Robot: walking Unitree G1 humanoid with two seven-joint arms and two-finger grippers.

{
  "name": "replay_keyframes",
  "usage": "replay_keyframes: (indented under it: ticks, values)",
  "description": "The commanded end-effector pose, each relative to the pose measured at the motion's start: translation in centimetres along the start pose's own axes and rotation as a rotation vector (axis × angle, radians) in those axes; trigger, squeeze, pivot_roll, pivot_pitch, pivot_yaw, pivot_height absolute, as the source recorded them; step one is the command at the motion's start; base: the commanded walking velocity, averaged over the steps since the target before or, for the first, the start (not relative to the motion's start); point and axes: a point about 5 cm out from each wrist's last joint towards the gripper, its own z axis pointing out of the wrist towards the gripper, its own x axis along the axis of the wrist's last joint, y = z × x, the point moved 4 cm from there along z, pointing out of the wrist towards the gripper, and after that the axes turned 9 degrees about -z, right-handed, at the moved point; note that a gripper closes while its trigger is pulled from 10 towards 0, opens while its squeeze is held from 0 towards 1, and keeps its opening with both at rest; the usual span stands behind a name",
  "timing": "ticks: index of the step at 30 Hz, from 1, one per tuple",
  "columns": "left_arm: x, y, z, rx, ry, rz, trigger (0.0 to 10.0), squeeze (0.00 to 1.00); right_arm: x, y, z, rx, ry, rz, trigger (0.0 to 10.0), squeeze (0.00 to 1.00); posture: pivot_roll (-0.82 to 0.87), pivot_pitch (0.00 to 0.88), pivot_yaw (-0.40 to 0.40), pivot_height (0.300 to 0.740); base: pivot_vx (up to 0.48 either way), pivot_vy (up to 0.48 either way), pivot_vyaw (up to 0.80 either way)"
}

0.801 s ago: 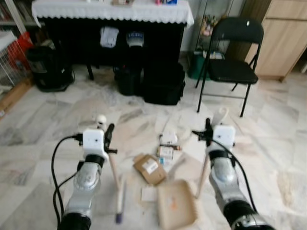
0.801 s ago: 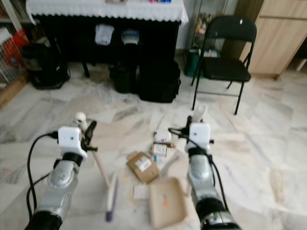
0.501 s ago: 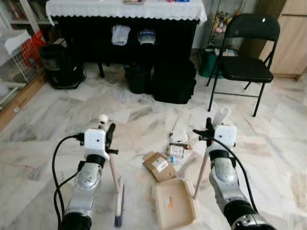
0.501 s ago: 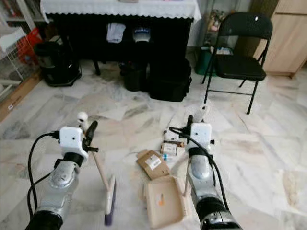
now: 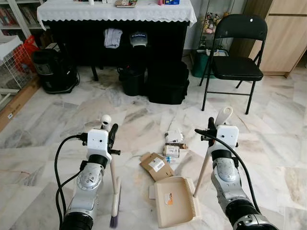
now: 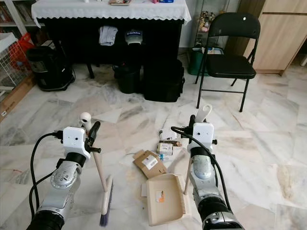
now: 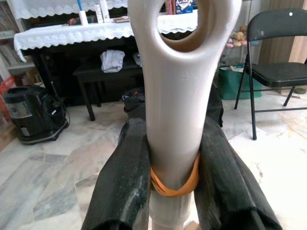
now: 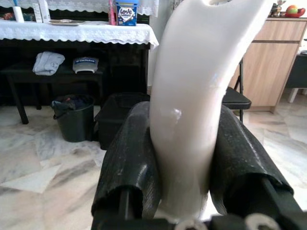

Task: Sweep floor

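**Operator:** Where are my broom and dustpan relative to the claws?

**Spotter:** Your left gripper (image 5: 112, 136) has the broom (image 5: 114, 191) by the upper part of its handle. The handle runs down and slightly to your right from the claw, and the brush head meets the marble floor (image 5: 48, 139) just to the right of your left arm. Your right gripper (image 5: 211, 129) holds the dustpan (image 5: 175, 208) by its long pale handle. The pan sits flat on the floor, down and to the left of that claw, between your two arms.

**Operator:** How far open are the fingers?

**Spotter:** Both claws are narrow, clamped on what they carry. In your left wrist view the two black fingers (image 7: 125, 177) press against either side of the broom handle, just below its hanging loop, with an orange rubber band (image 7: 173, 184) wrapped around the handle between them. In your right wrist view the fingers (image 8: 132, 158) squeeze the white dustpan handle the same way.

**Operator:** And the rubbish?

**Spotter:** You have a flattened brown cardboard box (image 5: 156, 166) just beyond the pan's far edge, and small packets (image 5: 172, 143) a little farther out, between the two claws. A white scrap lies touching the pan's left side. Ahead of you stand a black folding chair (image 5: 233, 57), a dark bag (image 5: 167, 82) and a table with a white lace cloth (image 5: 115, 10).
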Motion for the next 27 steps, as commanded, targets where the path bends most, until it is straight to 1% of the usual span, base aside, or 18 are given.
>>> replay_keyframes:
  ticks: [1,13,21,27]
  values:
    - [0.7,-0.1,0.1,0.002,0.028,0.009,10.0,0.0,0.6,0.3,0.3,-0.012,0.023,0.006,10.0,0.0,0.12,0.0,0.016,0.74,0.285,0.0,0.0]
    - [0.8,-0.2,0.2,0.004,0.034,0.009,10.0,0.0,0.4,0.5,0.2,-0.023,0.017,0.001,10.0,0.0,0.12,0.0,0.019,0.74,0.343,0.0,0.0]
    - [0.8,-0.3,0.2,0.008,0.038,0.004,10.0,0.0,0.2,0.7,0.1,-0.029,0.011,-0.002,10.0,0.0,0.12,0.0,0.019,0.74,0.0,0.0,0.0]
    - [0.8,-0.4,0.3,0.005,0.038,0.003,10.0,0.0,-0.8,1.2,-0.6,-0.053,-0.02,-0.01,10.0,0.0,0.11,0.0,0.025,0.74,0.0,0.0,0.0]
